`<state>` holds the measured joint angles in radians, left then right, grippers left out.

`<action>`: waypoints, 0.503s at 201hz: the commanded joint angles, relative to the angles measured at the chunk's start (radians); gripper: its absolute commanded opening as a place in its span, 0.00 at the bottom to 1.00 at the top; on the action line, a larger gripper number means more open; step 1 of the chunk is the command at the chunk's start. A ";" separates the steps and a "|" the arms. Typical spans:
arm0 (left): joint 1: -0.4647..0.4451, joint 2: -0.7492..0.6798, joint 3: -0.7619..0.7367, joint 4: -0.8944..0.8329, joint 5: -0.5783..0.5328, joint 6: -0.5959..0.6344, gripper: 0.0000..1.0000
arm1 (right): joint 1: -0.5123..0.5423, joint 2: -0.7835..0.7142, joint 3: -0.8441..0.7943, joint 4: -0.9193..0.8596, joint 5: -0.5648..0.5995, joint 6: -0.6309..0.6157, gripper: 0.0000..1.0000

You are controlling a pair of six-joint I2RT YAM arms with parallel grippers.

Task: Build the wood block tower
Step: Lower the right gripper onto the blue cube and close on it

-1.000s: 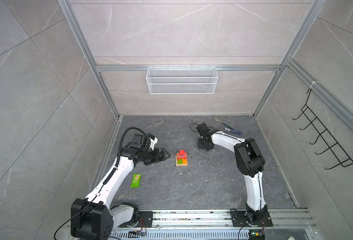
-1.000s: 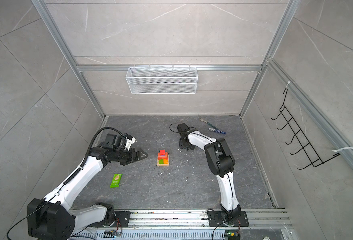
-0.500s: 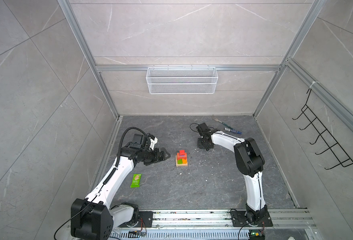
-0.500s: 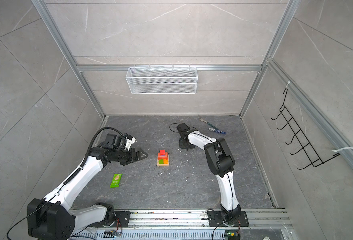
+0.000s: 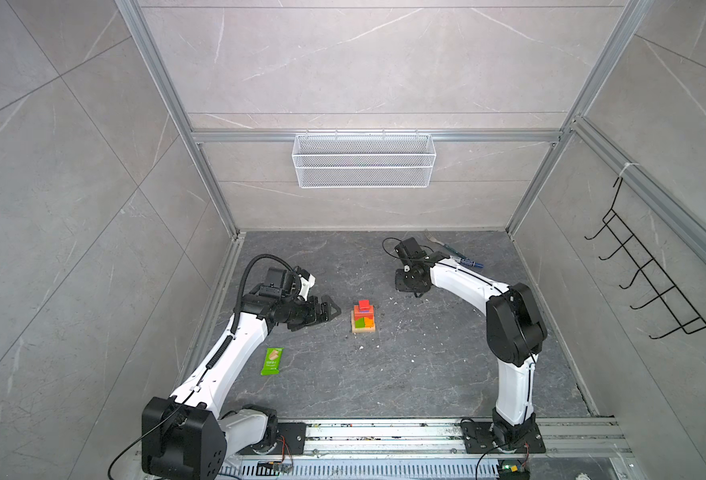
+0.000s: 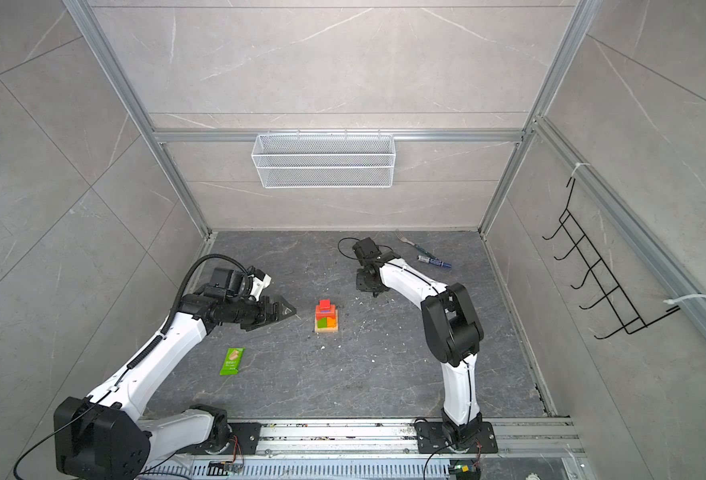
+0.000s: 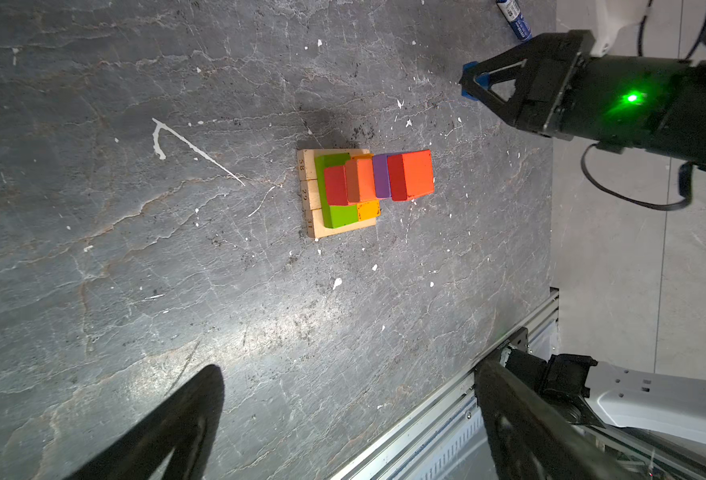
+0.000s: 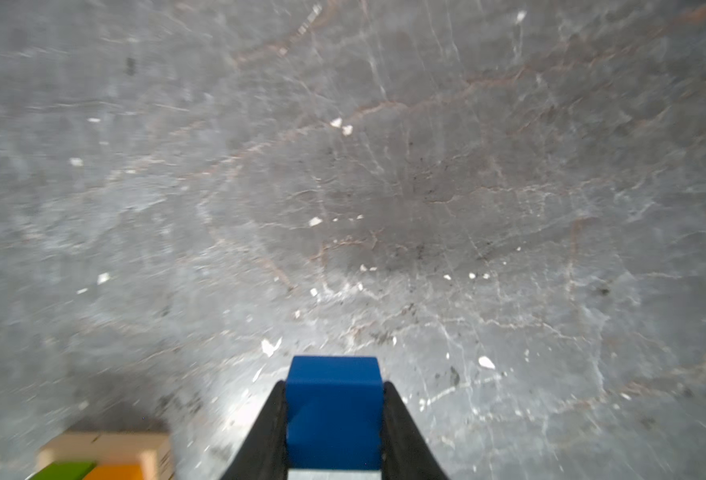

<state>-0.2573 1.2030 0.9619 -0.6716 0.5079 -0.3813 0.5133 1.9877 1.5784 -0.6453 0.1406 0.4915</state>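
The tower (image 5: 364, 318) (image 6: 326, 318) stands mid-floor. It has a tan base, a green and orange layer, a red and orange layer, a purple block and a red block on top (image 7: 415, 174). My left gripper (image 5: 329, 309) (image 6: 285, 309) hovers just left of it, open and empty, with its fingertips (image 7: 208, 386) spread wide. My right gripper (image 5: 413, 291) (image 6: 373, 291) points down at the floor behind and right of the tower. It is shut on a blue cube (image 8: 334, 411), which also peeks out at its tips (image 7: 469, 66). The cube is clear of the floor.
A green snack wrapper (image 5: 271, 360) (image 6: 231, 360) lies beside the left arm. A blue marker (image 5: 467, 262) (image 6: 434, 262) and a fork (image 5: 438, 243) lie at the back right. A wire basket (image 5: 364, 160) hangs on the back wall, and a hook rack (image 5: 654, 282) hangs on the right wall.
The right gripper's jaws have drawn together on the blue cube. The right gripper has risen; the left arm and the tower stay where they were.
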 commanded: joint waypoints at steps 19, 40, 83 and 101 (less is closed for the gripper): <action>0.006 -0.006 0.000 0.013 0.017 0.010 0.98 | 0.049 -0.082 0.005 -0.094 -0.015 0.028 0.00; 0.006 -0.003 0.002 0.014 0.018 0.010 0.98 | 0.081 -0.105 0.018 -0.121 -0.009 0.035 0.01; 0.006 0.000 0.002 0.015 0.017 0.009 0.98 | 0.142 -0.130 0.053 -0.164 -0.003 0.058 0.02; 0.006 -0.001 0.003 0.016 0.018 0.009 0.97 | 0.167 -0.132 0.073 -0.176 -0.002 0.067 0.02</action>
<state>-0.2573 1.2030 0.9619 -0.6716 0.5079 -0.3813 0.6518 1.8965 1.6054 -0.7700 0.1333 0.5312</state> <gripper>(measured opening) 0.976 0.020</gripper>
